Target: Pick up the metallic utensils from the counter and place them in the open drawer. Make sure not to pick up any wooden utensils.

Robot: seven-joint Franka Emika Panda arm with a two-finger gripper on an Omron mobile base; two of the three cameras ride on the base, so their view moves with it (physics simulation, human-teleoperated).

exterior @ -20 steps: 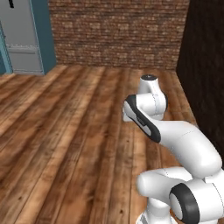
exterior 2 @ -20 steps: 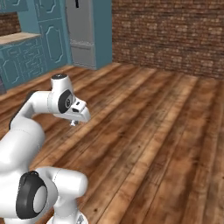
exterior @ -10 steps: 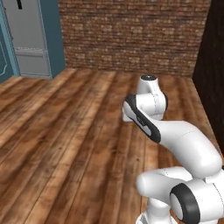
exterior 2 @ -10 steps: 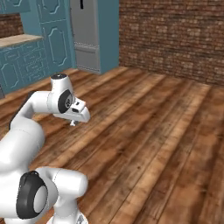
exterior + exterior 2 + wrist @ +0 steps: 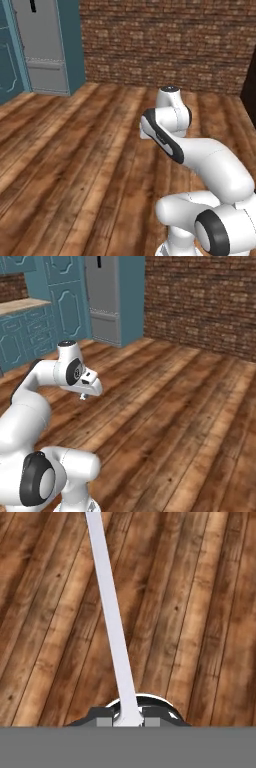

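My gripper [image 5: 128,719] is clamped on a long silver utensil [image 5: 111,617], probably the knife blade, pointing straight away from the hand over the wooden floor [image 5: 200,612]. I see teal cabinets [image 5: 30,336] far to the left (the open drawer I cannot make out).

the base has turned, swinging the fridge [image 5: 42,47] and teal cabinets [image 5: 30,331] further into view

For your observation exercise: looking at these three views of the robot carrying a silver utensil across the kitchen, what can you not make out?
- Silver utensil, hand view: top edge cuts off its far end, so knife or fork is unclear.
- Gripper, hand view: fingertips mostly hidden at the bottom edge.
- Right base view: the utensil under the hand is too small to see.
- Counter, right base view: left edge cuts it off.
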